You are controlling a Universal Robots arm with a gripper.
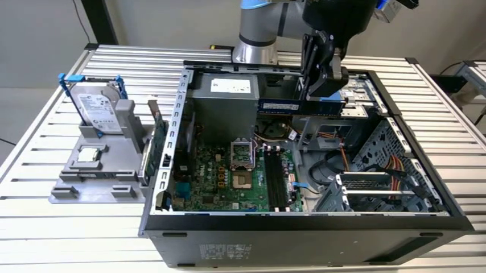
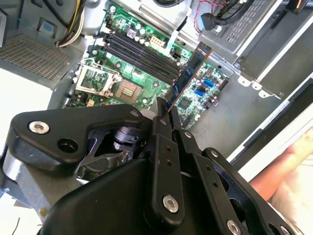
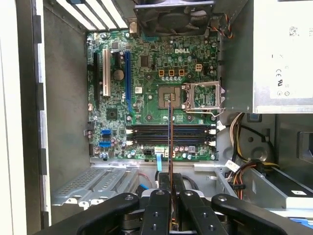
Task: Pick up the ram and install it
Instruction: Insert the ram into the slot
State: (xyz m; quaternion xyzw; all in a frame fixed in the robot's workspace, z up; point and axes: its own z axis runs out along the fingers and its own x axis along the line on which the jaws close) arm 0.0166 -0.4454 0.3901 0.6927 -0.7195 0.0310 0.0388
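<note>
The gripper (image 1: 324,94) was pressed together on the ram (image 1: 297,106), pinching it near its middle. The ram was held level in the air above the open computer case (image 1: 304,239), just beside the power supply (image 1: 227,96) and clear of the motherboard (image 1: 227,176) below. In the exterior view the ram appeared as a long, narrow, dark-blue stick with a white label along its face; any print on it was too small to make out. In the first wrist view the ram (image 3: 169,142) was seen edge-on as a thin line running out from between the fingers (image 3: 157,198), crossing over the black memory slots (image 3: 146,131) and ending over the processor socket (image 3: 171,95). In the second wrist view the ram (image 2: 190,73) showed a blue face with an orange-toned edge, above the green board. The power supply carried a white label (image 1: 231,86) with dark print. White lettering was printed on the board beside the fan (image 3: 173,17). On the exterior view's left, a hard drive (image 1: 99,108) with a white label and blue frame stood upright in a grey fixture (image 1: 91,187) on the slatted table (image 1: 45,239), with a green card (image 1: 152,153) on edge between fixture and case.
</note>
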